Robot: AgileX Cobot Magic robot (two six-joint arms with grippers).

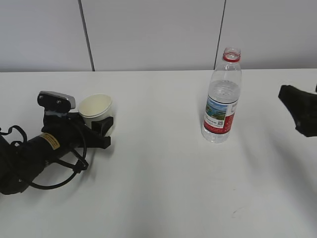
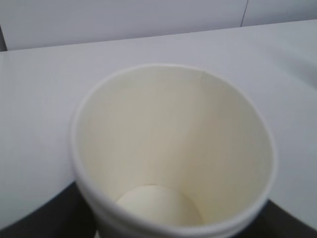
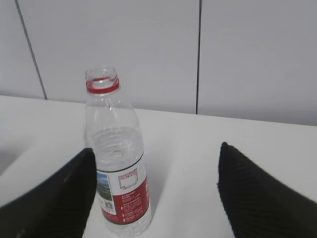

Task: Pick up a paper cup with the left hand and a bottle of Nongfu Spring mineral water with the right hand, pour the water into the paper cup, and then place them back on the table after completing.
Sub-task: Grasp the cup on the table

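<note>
The off-white paper cup (image 1: 95,105) stands upright on the white table (image 1: 158,173) at the left, and its cream inside (image 2: 168,148) is empty. My left gripper (image 1: 97,120) is shut on the cup, with dark fingers (image 2: 42,218) pressed against both sides low down. The Nongfu Spring bottle (image 1: 222,99) stands upright right of centre with no cap, a red neck ring and a red label, and it is partly filled with clear water (image 3: 116,144). My right gripper (image 3: 156,148) is open and empty. The bottle (image 3: 119,163) stands ahead of it, close to its left finger (image 3: 59,198). In the exterior view the right gripper (image 1: 292,101) shows at the right edge, apart from the bottle.
A grey panelled wall (image 1: 158,29) runs behind the table's far edge. The left arm's cables (image 1: 59,168) loop on the table at the lower left. Bare tabletop lies between cup and bottle.
</note>
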